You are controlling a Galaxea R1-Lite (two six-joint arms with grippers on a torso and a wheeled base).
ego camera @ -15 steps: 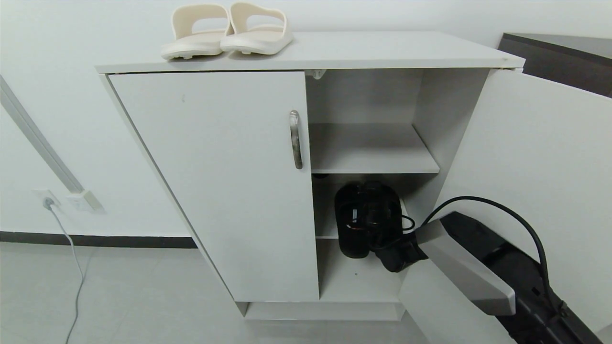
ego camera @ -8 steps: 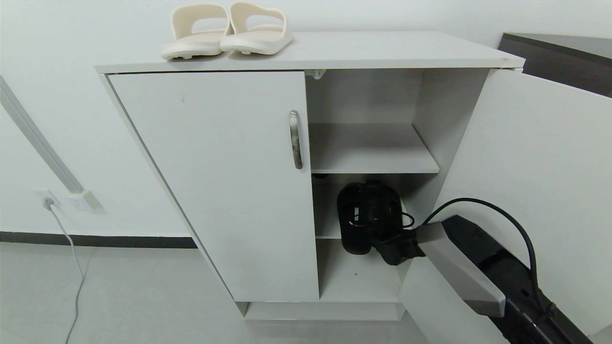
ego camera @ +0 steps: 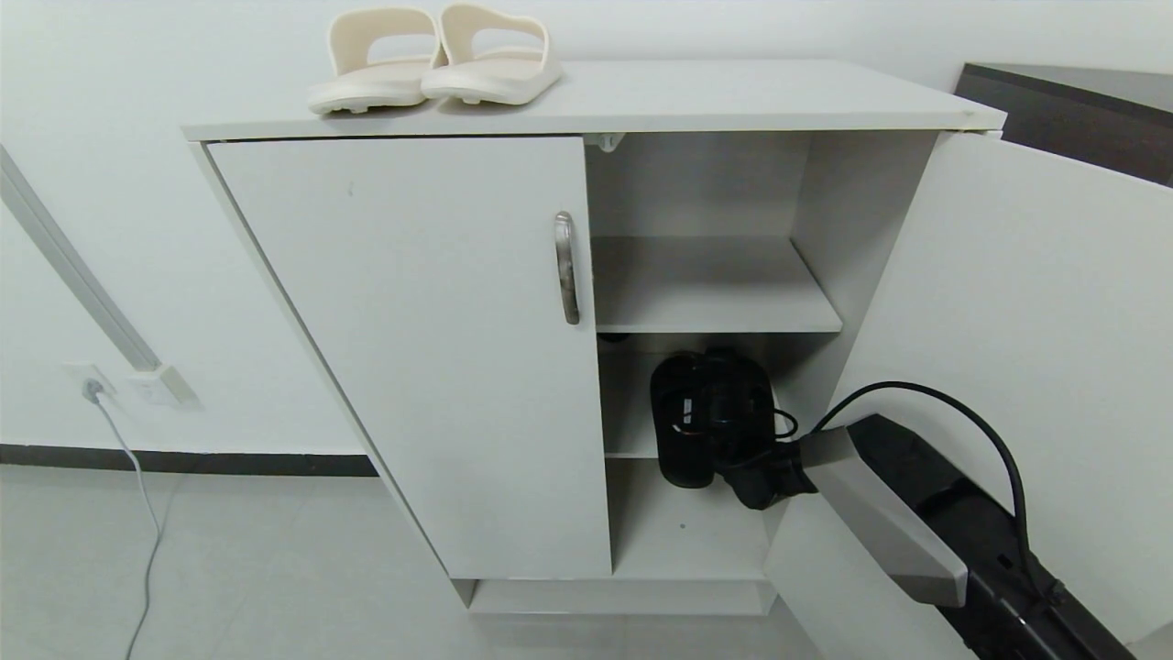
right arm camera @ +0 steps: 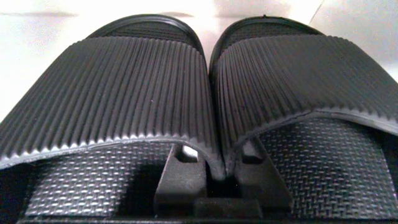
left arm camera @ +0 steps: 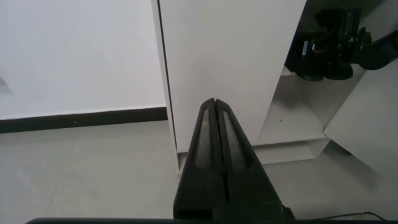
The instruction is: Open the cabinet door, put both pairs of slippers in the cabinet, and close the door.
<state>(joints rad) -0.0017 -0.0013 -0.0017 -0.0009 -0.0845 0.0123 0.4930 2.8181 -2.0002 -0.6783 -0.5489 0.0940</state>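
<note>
R arm point(ego camera: 880, 513) pokes up from low right into the white wood cabinet point(ego camera: 733, 92), past its open R door point(ego camera: 1026, 302). R gripper point(ego camera: 747, 467) pinches both black ribbed rubber slippers point(ego camera: 710, 412) together at the middle shelf point(ego camera: 628, 412). L gripper point(left arm camera: 213, 106), fingers pressed tight w/ nothing between, points at the closed L door point(ego camera: 412, 348). Cream foam slippers point(ego camera: 435, 60) sit on top.

Ribbed matt black slippers point(right arm camera: 205, 112); smooth matt white cabinet point(ego camera: 412, 348); brushed-metal handle point(ego camera: 567, 268).

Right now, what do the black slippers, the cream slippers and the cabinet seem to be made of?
The black slippers: probably soft rubber or foam, matte; ribbed straps, pebbled footbeds.
The cream slippers: likely moulded foam, smooth matte, thick one-piece shape.
The cabinet: seemingly laminated board, flat white, thin square-edged panels; its handle looks like brushed metal.
</note>
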